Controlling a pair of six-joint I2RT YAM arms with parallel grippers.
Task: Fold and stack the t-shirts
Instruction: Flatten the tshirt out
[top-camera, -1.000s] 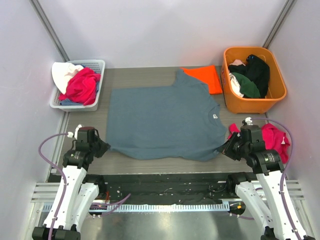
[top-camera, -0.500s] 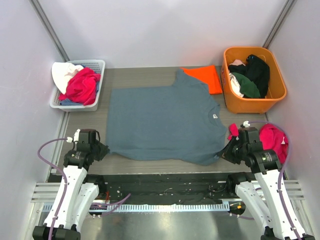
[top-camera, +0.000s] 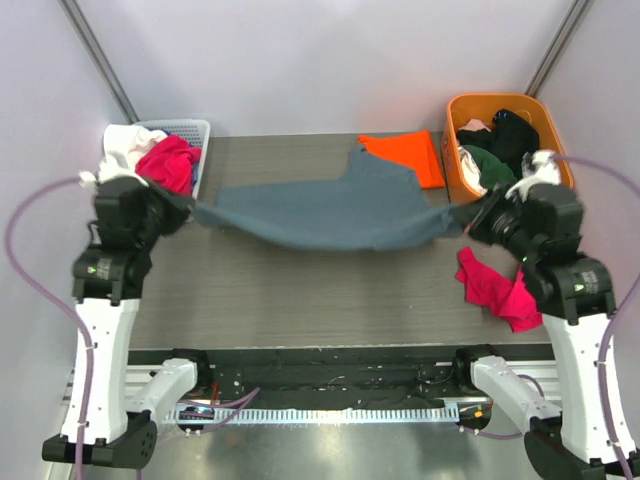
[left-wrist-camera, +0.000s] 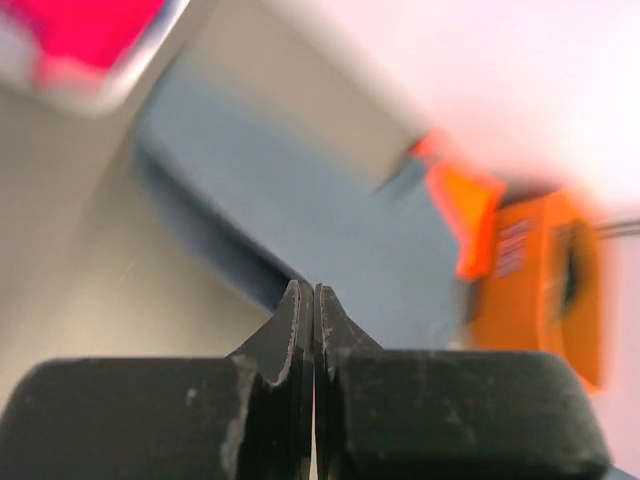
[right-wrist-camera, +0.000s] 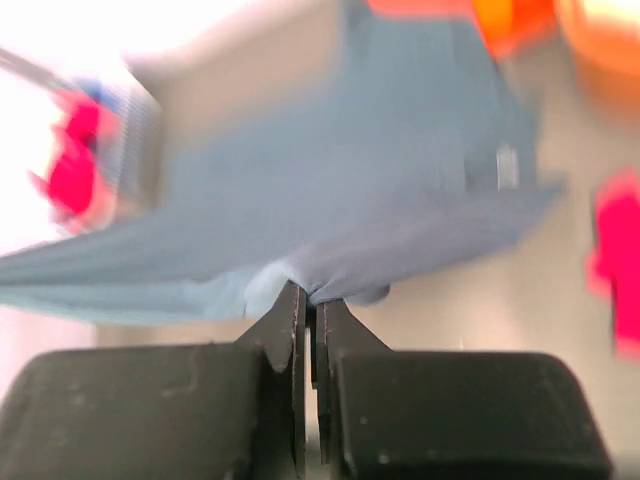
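The slate blue-grey t-shirt (top-camera: 320, 210) hangs stretched between my two grippers, its near edge lifted off the table and its far part still lying on the table. My left gripper (top-camera: 188, 210) is shut on its left corner; in the left wrist view the jaws (left-wrist-camera: 313, 292) are pressed together with the shirt (left-wrist-camera: 300, 210) beyond them. My right gripper (top-camera: 468, 218) is shut on the right corner, and the fabric (right-wrist-camera: 330, 200) bunches at the jaw tips (right-wrist-camera: 312, 292). The bright orange t-shirt (top-camera: 410, 155) lies flat at the back, partly under the blue-grey one.
An orange plastic tub (top-camera: 556, 180) with dark and white clothes stands at the back right. A white basket (top-camera: 196, 128) with red and white clothes stands at the back left. A pink cloth (top-camera: 495, 290) lies on the table below the right gripper.
Both grippers have risen from the table's near edge and moved back and outward, carrying the blue-grey shirt's near corners up. The shirt went from lying flat to hanging stretched.
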